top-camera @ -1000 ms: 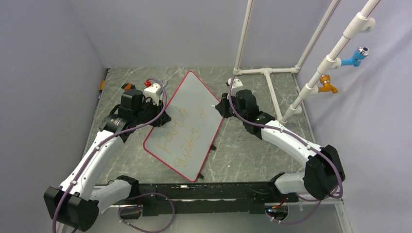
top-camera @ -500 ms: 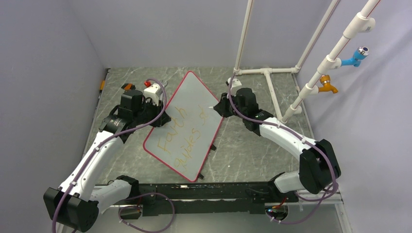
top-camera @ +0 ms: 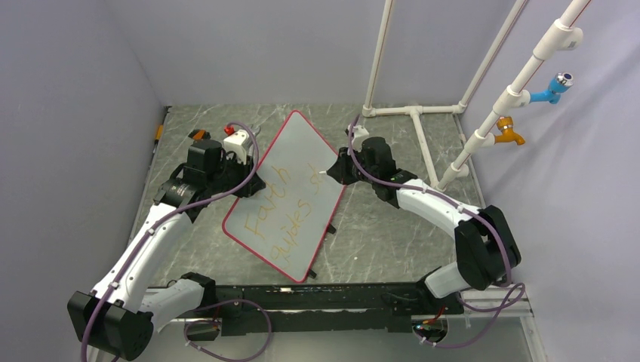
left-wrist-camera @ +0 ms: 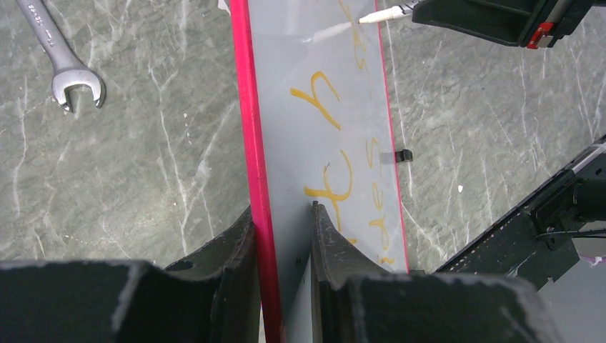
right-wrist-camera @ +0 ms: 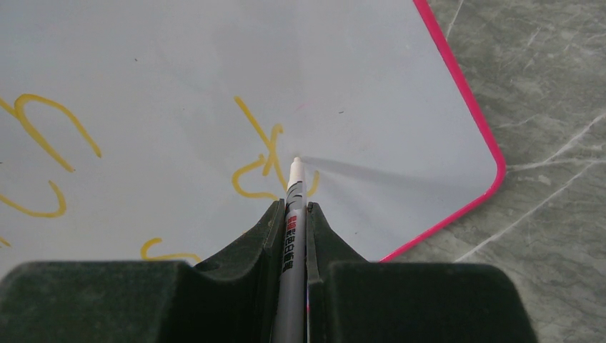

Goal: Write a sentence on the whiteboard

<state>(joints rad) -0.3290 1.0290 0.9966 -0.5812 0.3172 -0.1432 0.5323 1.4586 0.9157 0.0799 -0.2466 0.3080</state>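
On the grey worktop (top-camera: 392, 226) the red-rimmed whiteboard (top-camera: 300, 147) sits diagonally between the arms, its yellow sentence (top-camera: 290, 207) reading "Faith guides" plus a few unclear letters, its left edge pinched by the left end effector (left-wrist-camera: 281, 218), the right end effector (right-wrist-camera: 293, 209) clamped on a marker (right-wrist-camera: 294, 182) with unreadable barrel print.

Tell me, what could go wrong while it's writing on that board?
The left gripper pinches the whiteboard only at its red rim, so a push from the marker might twist or slip it. The right gripper holds the marker by a narrow pinch; it could slide back, fading the stroke.
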